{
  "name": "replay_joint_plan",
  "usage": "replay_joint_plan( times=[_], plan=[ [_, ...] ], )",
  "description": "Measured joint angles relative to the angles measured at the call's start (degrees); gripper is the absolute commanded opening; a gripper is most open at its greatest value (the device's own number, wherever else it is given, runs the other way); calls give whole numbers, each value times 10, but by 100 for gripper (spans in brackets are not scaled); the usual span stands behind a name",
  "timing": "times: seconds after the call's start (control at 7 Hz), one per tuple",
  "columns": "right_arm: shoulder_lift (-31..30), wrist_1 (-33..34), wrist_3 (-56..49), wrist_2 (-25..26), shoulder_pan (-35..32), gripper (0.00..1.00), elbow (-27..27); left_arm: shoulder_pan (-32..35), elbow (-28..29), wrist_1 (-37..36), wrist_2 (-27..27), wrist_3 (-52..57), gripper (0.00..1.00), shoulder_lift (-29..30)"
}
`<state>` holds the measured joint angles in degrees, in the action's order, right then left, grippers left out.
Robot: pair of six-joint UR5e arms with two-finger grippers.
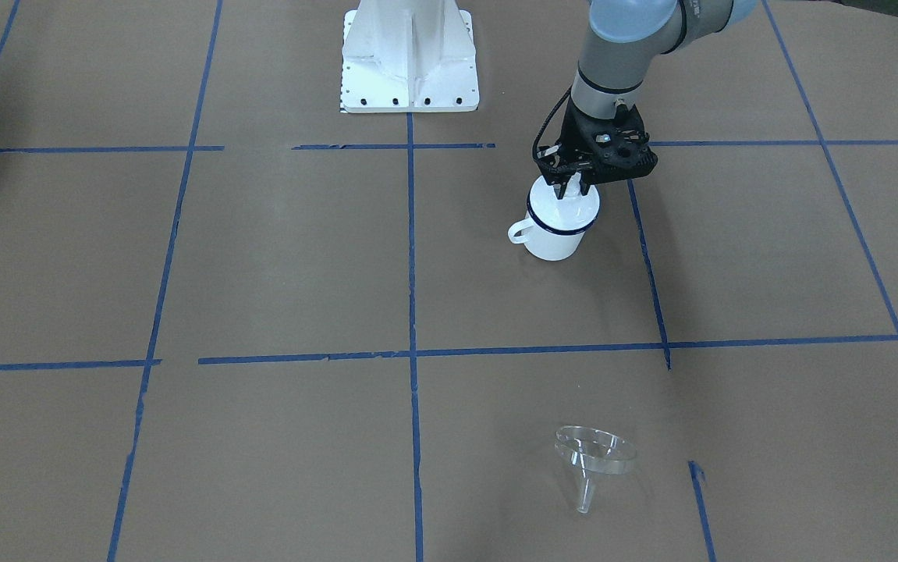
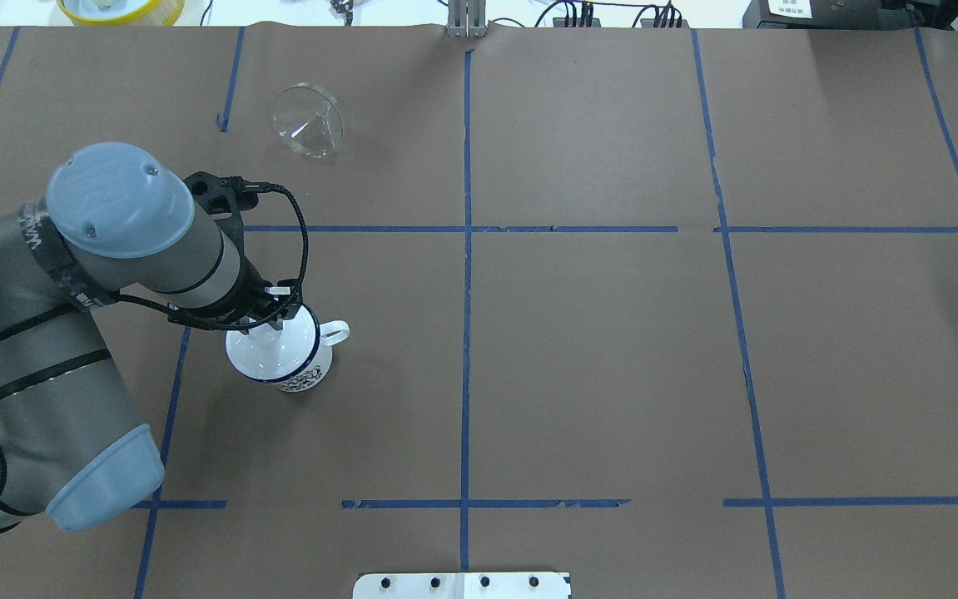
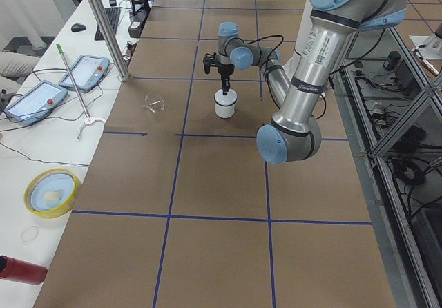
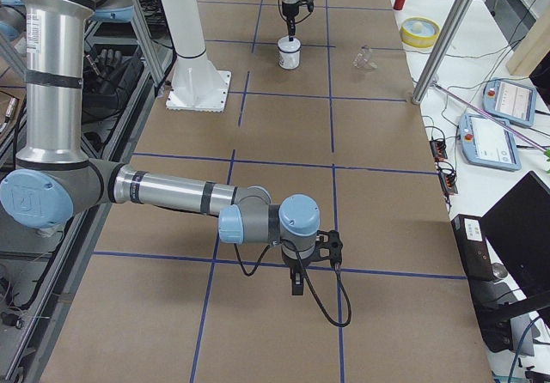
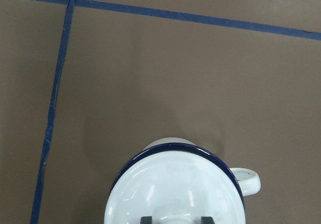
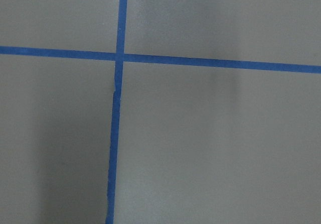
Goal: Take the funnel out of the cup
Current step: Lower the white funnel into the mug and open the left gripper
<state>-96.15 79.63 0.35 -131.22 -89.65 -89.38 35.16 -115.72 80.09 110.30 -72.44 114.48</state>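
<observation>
The cup (image 1: 554, 243) is a white enamel mug with a dark blue rim and stands upright on the brown table, capped by a white domed lid (image 1: 566, 209). My left gripper (image 1: 569, 187) hangs straight above it, its fingers shut on the lid's knob. In the left wrist view the lid (image 5: 175, 184) fills the blue rim and the fingertips (image 5: 146, 219) flank the knob. The clear funnel (image 1: 595, 453) lies on its side on the table, far from the cup, and shows in the overhead view (image 2: 308, 121). My right gripper (image 4: 296, 280) hovers over bare table; it is empty, but I cannot tell whether it is open or closed.
The white robot base plate (image 1: 409, 70) sits at the robot's table edge. A yellow bowl (image 3: 50, 192), a red can (image 3: 21, 270), teach pendants (image 3: 86, 70) and a metal pole (image 3: 103, 25) stand on the operators' side bench. Blue tape lines divide the table.
</observation>
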Motion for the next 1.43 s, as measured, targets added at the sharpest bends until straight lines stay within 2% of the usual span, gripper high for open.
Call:
replay_joint_plan(
  times=[0.57, 0.71, 0.86, 1.0, 1.43],
  plan=[
    [0, 0, 0, 0, 0, 100, 0, 0, 7, 1, 0, 1, 0, 2],
    [0, 0, 0, 0, 0, 100, 0, -1, 11, 2, 0, 1, 12, 3],
    [0, 0, 0, 0, 0, 100, 0, -1, 12, 3, 0, 2, 43, 3],
    [0, 0, 0, 0, 0, 100, 0, -1, 13, 4, 0, 4, 99, 3],
    [0, 0, 0, 0, 0, 100, 0, 1, 4, 8, -2, 6, 100, 0]
  ],
)
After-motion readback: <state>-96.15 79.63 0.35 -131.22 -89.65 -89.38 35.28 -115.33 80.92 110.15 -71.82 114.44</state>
